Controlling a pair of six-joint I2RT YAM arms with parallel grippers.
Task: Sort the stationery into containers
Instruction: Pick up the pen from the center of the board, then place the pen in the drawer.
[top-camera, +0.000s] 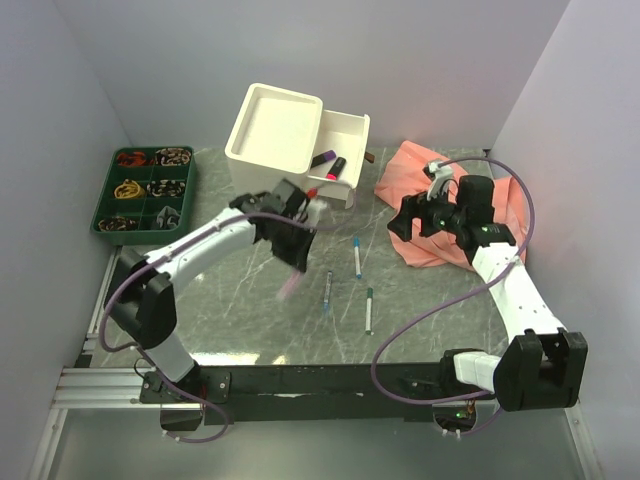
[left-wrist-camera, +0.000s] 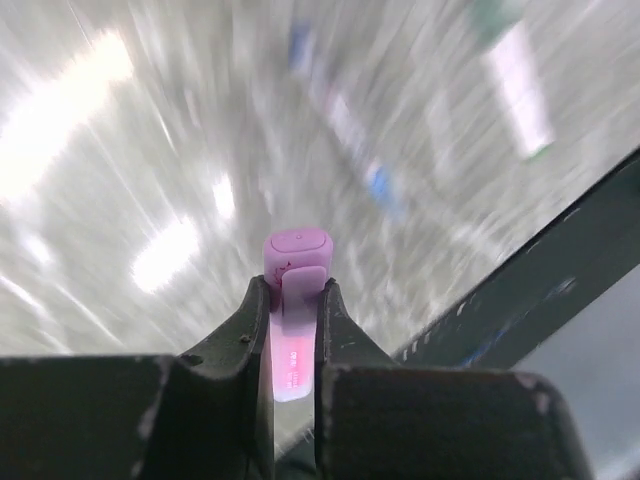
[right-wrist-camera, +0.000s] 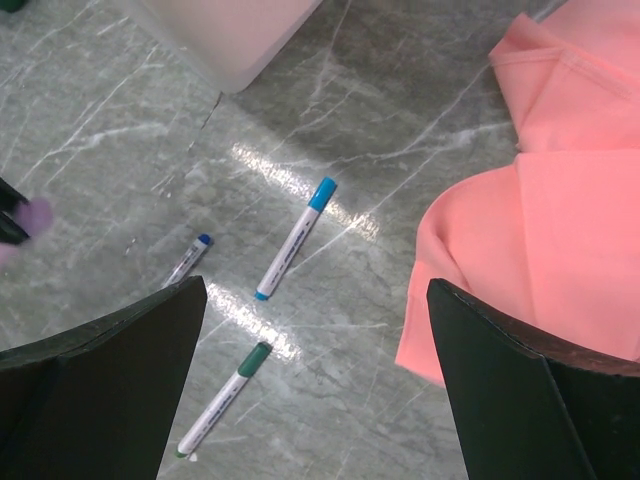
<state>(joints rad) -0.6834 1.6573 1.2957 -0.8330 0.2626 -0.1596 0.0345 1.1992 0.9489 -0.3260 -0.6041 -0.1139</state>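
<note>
My left gripper (top-camera: 296, 262) is shut on a pink highlighter (top-camera: 289, 286), held above the table in front of the cream-white cabinet (top-camera: 272, 125). In the blurred left wrist view the highlighter (left-wrist-camera: 296, 262) stands between the closed fingers of the left gripper (left-wrist-camera: 293, 300). The cabinet's open drawer (top-camera: 352, 128) holds a purple highlighter (top-camera: 323, 158) and a red-and-black marker (top-camera: 336, 168). Three thin white pens lie on the table: light-blue cap (right-wrist-camera: 295, 238), dark-blue cap (right-wrist-camera: 188, 260), green cap (right-wrist-camera: 222, 398). My right gripper (right-wrist-camera: 315, 330) is open and empty, to the right of the pens.
A pink cloth (top-camera: 440, 195) lies at the back right under my right arm and shows in the right wrist view (right-wrist-camera: 540, 200). A green compartment tray (top-camera: 145, 188) with rubber bands sits at the back left. Grey walls close in on both sides.
</note>
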